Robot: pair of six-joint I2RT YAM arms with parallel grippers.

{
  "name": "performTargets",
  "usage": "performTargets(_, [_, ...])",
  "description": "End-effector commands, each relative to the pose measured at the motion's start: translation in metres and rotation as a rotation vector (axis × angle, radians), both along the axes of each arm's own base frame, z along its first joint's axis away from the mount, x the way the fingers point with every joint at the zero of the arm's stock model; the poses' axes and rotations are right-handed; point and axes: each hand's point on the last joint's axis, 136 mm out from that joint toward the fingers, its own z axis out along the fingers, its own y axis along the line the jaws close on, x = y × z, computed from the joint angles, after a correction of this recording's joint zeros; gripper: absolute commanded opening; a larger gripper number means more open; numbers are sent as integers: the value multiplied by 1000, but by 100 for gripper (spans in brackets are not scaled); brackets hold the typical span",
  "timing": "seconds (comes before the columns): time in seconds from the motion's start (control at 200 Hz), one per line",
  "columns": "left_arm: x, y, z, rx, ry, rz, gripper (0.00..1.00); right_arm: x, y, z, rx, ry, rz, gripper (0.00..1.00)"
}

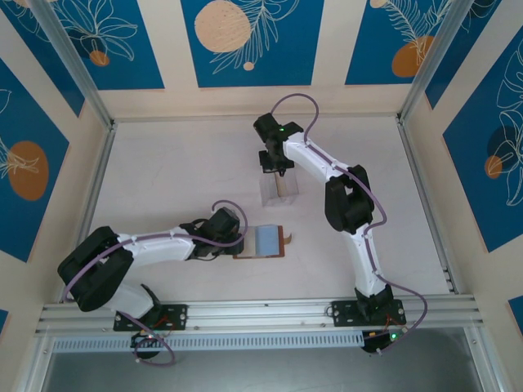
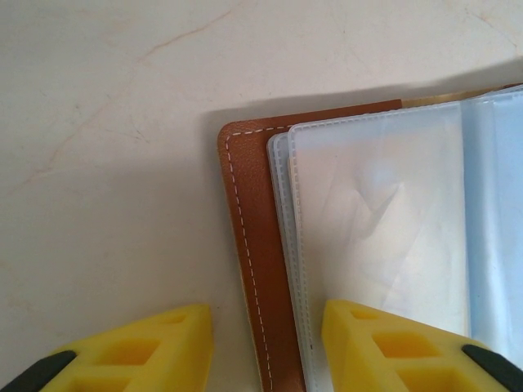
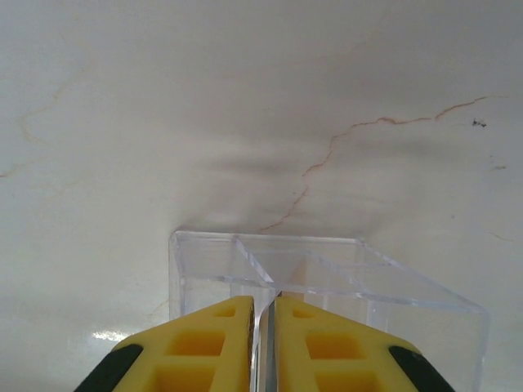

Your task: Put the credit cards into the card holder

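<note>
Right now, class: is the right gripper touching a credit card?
Touching. The right wrist view shows the right gripper shut, with a thin credit card edge pinched between its yellow fingers, above the clear stand.

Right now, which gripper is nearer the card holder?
Left. The left gripper sits at the card holder edge, jaws straddling its brown cover. The right gripper is farther back, above the clear stand, jaws pinching a thin credit card.
</note>
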Motion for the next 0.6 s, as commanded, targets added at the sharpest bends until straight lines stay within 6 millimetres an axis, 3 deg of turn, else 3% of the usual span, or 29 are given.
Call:
performTargets(0.0, [-11,3,-21,32,36,-32,40,1,-6,-3,-24,15,8,16])
performTargets(0.595, [-11,4,-21,35,37,-29,40,1,-6,-11,-3,43,10,10])
